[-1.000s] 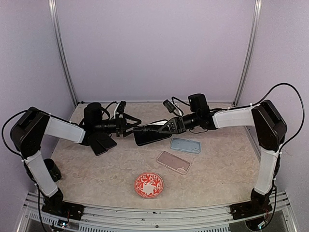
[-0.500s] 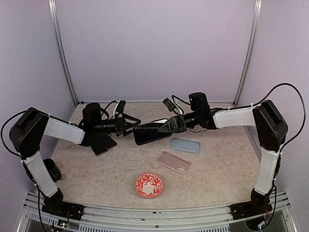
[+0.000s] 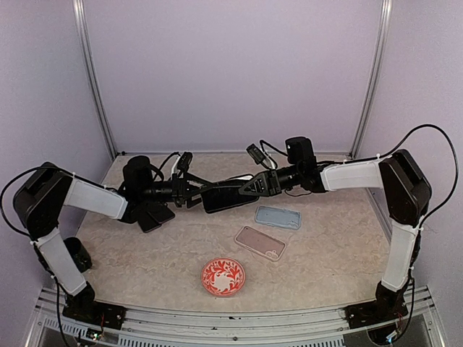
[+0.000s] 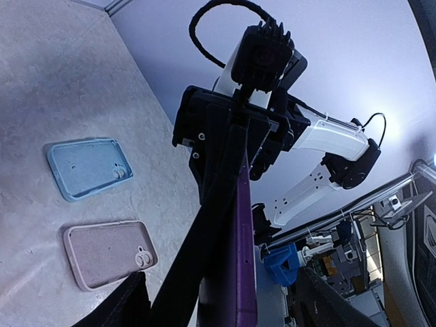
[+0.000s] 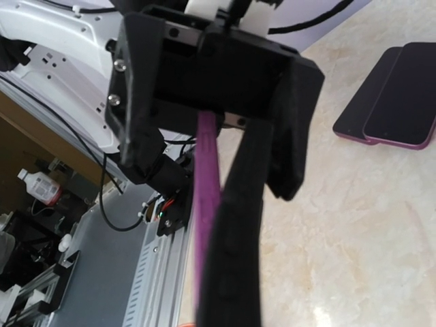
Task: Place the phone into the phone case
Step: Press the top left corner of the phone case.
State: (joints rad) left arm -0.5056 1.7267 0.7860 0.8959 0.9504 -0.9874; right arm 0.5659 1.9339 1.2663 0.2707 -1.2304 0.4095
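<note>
Top external view showed the marbled table [image 3: 325,267] with both arms stretched inward above its far half, meeting nose to nose. The right gripper [image 3: 249,189] was clamped tight on the right end of the phone [image 3: 226,198], holding it in the air, screen tilted steeply to face the front, clear of the tabletop. The left gripper [image 3: 194,192] faced it from the other side with its jaws spread wide, set around the phone's left end. In the left wrist view the phone ran edge-on, a purple rim showing, between the two fingers [image 4: 129,306], with a gap on each side, so nothing was gripped there. The right wrist view gave the same purple edge pinched between its own dark fingers.

Two dark phones [image 3: 153,214] lay overlapping on the table below the left arm. The blue case [image 3: 278,217] lay open side up just beneath the right gripper, and the pink case [image 3: 260,242] lay near it, closer to the arm bases, the two apart. A red patterned dish [image 3: 223,276] sat nearest the front edge.
</note>
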